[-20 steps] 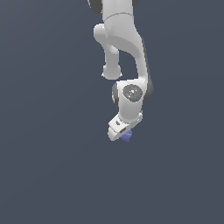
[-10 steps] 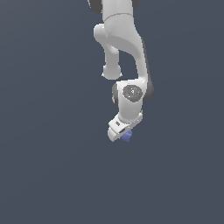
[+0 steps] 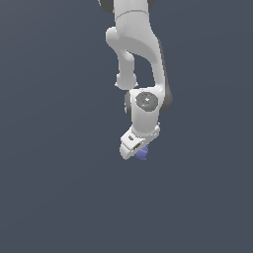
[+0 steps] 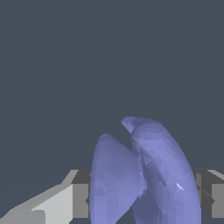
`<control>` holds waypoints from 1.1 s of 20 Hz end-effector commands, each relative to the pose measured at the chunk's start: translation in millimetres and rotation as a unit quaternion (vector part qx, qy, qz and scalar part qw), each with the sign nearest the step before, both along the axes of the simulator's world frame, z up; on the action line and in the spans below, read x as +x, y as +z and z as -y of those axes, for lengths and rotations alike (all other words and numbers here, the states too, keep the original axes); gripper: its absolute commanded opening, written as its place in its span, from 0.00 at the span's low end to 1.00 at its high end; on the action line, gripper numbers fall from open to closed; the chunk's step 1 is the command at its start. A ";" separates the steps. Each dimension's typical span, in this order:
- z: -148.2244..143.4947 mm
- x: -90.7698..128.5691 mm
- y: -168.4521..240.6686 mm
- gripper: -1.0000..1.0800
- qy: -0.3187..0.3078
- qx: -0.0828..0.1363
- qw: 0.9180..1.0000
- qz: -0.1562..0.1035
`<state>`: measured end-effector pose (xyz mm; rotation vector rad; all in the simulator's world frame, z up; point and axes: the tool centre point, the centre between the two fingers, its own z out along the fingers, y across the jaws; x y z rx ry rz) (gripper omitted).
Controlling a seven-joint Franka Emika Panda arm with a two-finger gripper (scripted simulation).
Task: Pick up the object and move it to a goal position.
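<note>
The object point(image 4: 144, 175) is a lumpy periwinkle blue-purple shape with a deep notch between two rounded lobes. In the wrist view it fills the space between my two fingers point(image 4: 74, 192), which press on it from both sides. In the exterior view only a small blue part of the object point(image 3: 143, 153) shows, below the white hand of my gripper point(image 3: 135, 151). The gripper is shut on the object and points down from the white arm point(image 3: 143, 54).
A plain dark grey surface point(image 3: 54, 188) fills the rest of both views. No other objects show.
</note>
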<state>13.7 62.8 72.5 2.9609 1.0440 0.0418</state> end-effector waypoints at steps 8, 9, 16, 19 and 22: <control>29.9 21.9 52.2 0.00 0.035 0.012 0.998 0.047; 34.0 24.7 59.6 0.00 0.041 0.014 0.998 0.054; 63.7 43.7 113.8 0.00 0.077 0.028 0.991 0.101; 75.6 50.5 135.8 0.00 0.092 0.034 0.988 0.120; 87.1 56.6 157.3 0.00 0.106 0.039 0.984 0.139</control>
